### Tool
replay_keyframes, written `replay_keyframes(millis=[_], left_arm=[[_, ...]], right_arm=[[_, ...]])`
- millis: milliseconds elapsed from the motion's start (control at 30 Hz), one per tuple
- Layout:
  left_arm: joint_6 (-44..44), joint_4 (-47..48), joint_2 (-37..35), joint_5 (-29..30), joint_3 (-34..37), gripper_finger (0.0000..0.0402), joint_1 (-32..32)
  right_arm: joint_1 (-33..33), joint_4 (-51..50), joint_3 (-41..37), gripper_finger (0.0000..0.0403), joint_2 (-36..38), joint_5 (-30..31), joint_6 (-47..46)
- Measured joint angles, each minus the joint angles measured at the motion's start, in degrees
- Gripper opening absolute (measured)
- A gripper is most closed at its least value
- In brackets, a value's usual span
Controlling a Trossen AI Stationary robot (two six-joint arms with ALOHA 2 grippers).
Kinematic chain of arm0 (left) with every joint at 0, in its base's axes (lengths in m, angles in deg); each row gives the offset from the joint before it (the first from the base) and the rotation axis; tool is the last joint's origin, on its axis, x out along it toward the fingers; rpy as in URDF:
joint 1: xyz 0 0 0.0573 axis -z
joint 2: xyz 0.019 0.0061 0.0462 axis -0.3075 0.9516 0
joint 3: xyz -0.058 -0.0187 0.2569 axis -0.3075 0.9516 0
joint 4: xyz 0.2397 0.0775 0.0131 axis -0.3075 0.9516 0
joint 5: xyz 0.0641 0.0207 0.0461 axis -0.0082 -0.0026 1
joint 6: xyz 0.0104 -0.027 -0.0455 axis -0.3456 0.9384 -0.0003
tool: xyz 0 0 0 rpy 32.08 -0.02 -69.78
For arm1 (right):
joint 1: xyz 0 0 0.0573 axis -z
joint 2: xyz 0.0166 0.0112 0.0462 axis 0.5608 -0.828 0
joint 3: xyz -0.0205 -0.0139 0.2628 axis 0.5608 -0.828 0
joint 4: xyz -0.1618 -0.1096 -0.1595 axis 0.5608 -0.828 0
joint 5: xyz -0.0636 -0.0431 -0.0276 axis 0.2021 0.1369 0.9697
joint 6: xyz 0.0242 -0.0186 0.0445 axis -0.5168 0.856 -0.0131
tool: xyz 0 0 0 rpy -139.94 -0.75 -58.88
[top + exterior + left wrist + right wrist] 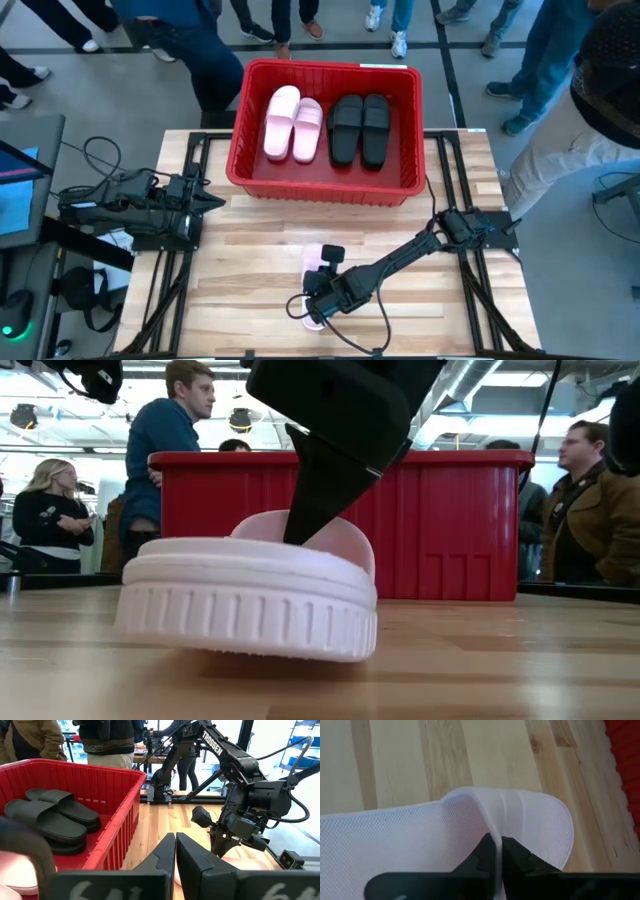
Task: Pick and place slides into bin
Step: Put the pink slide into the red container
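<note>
Grip on strap: my right gripper (498,851) pinches the strap of a pink slide (250,595) on the table, near the bin's (325,190) front wall. I should lift straight, keeping the thin strap from slipping. My left gripper (175,855) waits closed and empty beside the bin.

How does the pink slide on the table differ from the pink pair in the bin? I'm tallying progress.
The pink slide on the table lies outside the bin, its strap pinched by the right gripper. The pink pair in the bin lies side by side, untouched, beside the black pair. Same colour and style.
</note>
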Motion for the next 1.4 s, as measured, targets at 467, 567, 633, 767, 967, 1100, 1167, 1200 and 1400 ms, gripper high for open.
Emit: replay_keyframes(millis=[467, 567, 633, 767, 967, 1100, 1167, 1200, 1400], left_arm=[[0.37, -0.02, 0.00, 0.09, 0.01, 0.0004, 0.01], [0.37, -0.02, 0.00, 0.11, 0.02, 0.0004, 0.00], [0.37, -0.02, 0.00, 0.13, 0.02, 0.0004, 0.00], [0.37, -0.06, 0.00, 0.13, 0.02, 0.0004, 0.00], [0.35, -0.59, 0.00, 0.13, 0.02, 0.0004, 0.01], [0.35, -0.59, 0.00, 0.13, 0.02, 0.0004, 0.01], [0.35, -0.57, 0.02, 0.13, 0.02, 0.0004, 0.02], [0.35, -0.57, 0.00, 0.13, 0.02, 0.0004, 0.00], [0.29, -1.07, 0.00, 0.21, 0.02, 0.0004, 0.00]], right_arm=[[-0.74, -3.96, 3.33, 0.0003, 0.02, -0.31, -0.45], [-0.67, -5.35, 4.68, 0.0002, 0.02, -0.28, -0.47], [-0.67, -6.28, 5.47, 0.0002, 0.02, -0.30, -0.48], [-0.72, -7.78, 7.19, 0.0001, 0.05, -0.25, -0.47], [-0.72, -10.69, 9.81, 0.0001, 0.09, 0.06, -0.47], [-0.72, -13.24, 12.14, 0.0001, 0.09, 0.41, -0.46], [-0.72, -15.05, 13.49, 0.0001, 0.09, 0.71, -0.45], [-0.72, -16.00, 14.25, 0.0000, 0.09, 1.03, -0.45], [-0.72, -22.18, 19.58, 0.0000, 0.09, 2.28, -0.41]])
